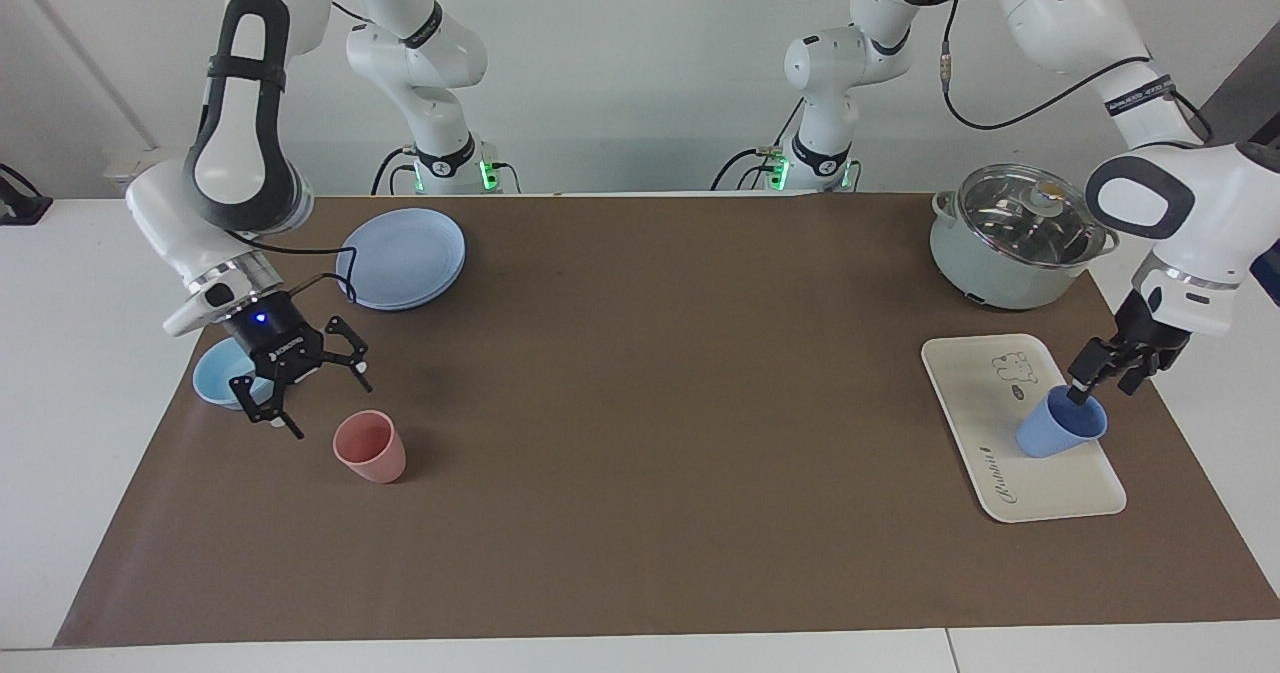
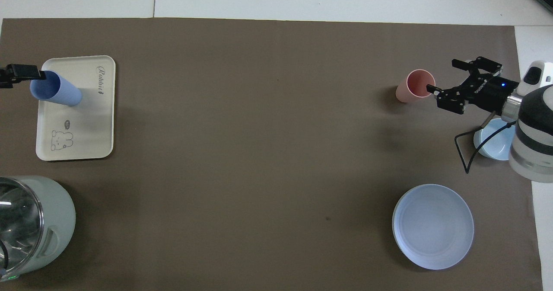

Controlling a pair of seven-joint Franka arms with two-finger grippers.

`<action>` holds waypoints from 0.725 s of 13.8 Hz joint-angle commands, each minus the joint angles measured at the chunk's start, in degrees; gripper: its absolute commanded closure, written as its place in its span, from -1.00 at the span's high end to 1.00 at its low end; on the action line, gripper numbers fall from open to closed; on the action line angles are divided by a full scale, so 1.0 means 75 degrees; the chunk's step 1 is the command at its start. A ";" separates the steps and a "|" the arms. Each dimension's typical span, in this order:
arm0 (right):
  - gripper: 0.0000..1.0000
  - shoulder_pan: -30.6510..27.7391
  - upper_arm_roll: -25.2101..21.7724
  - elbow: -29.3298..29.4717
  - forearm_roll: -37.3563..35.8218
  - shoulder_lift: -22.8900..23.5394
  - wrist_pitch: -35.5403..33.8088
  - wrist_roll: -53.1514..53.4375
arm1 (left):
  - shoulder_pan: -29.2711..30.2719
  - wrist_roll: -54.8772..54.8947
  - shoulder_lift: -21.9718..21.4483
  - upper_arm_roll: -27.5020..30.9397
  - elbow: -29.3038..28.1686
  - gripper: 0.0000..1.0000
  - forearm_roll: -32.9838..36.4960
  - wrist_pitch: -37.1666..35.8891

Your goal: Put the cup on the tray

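blue cup (image 1: 1060, 428) stood upright on tray (image 1: 975, 423) at the left arm's end of the bench, near the tray's middle. left gripper (image 1: 1100, 373) just above the rim, fingers apart, released. right gripper (image 1: 300, 388) raised over bare mat beside pink cup (image 1: 370, 446), fingers spread, backing away. risk judged: a fingertip clipping the rim on withdrawal, tipping the cup off the tray.
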 commanded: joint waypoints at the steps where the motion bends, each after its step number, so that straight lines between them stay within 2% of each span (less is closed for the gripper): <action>1: 1.00 0.0016 0.0030 0.0075 -0.1822 -0.0360 0.0021 0.1417 | -0.0085 0.0054 0.0079 -0.0013 0.1225 1.00 0.0838 -0.1842; 3: 1.00 0.0016 0.0112 0.0075 -0.3193 -0.0583 -0.0165 0.2682 | -0.0481 0.0054 0.0079 0.0033 0.2092 1.00 0.1214 -0.3377; 5: 1.00 0.0074 0.0159 0.0075 -0.4553 -0.0840 -0.0469 0.4193 | -0.1043 0.0054 0.0044 0.0069 0.2587 1.00 0.1822 -0.4411; 7: 1.00 0.0320 0.0147 0.0075 -0.6028 -0.1122 -0.0774 0.5902 | -0.1641 0.0042 -0.0155 0.0081 0.2636 1.00 0.2245 -0.4976; 10: 1.00 0.0716 0.0182 0.0157 -0.8127 -0.1427 -0.1534 0.8808 | -0.2124 -0.0704 -0.0868 -0.0024 0.2461 1.00 0.2505 -0.5271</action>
